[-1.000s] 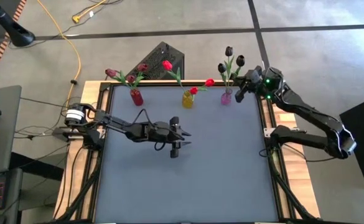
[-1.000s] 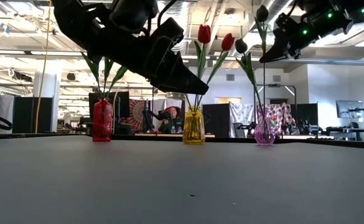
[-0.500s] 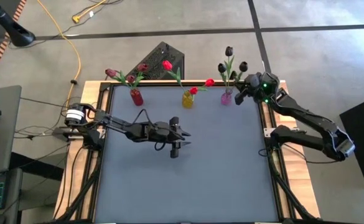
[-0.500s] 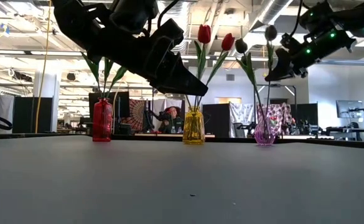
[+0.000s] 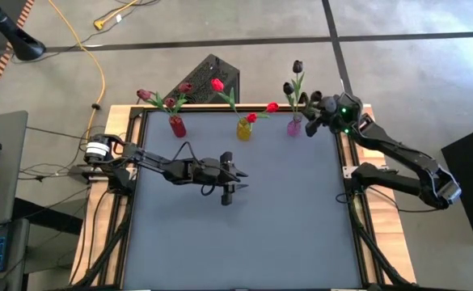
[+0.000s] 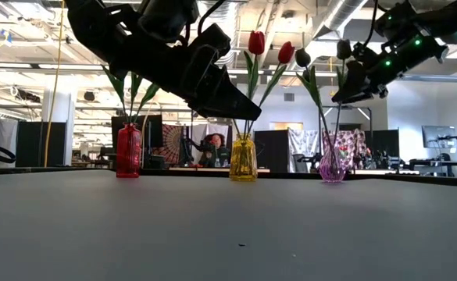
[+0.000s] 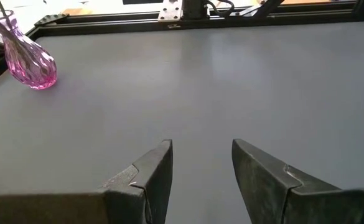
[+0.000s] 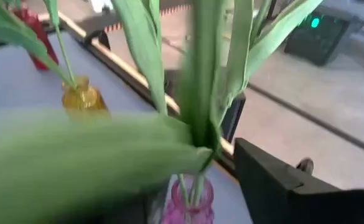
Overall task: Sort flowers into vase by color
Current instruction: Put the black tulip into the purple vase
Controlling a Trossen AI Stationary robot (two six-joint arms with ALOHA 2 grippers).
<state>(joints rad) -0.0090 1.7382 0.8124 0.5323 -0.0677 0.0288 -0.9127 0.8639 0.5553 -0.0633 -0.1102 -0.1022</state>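
Release step, I judge: right pincer (image 5: 315, 111) open beside black tulips (image 5: 297, 82) in pink vase (image 5: 294, 126), upper right; left pincer (image 7: 200, 168) open, empty, mid-tabletop (image 5: 244, 218); next I retract upward clear of stems.

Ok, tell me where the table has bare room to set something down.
Free: the grey table nearer than the left gripper, and between it and the vases. Crowded: the far edge, with the red vase, yellow vase, pink vase and right gripper.
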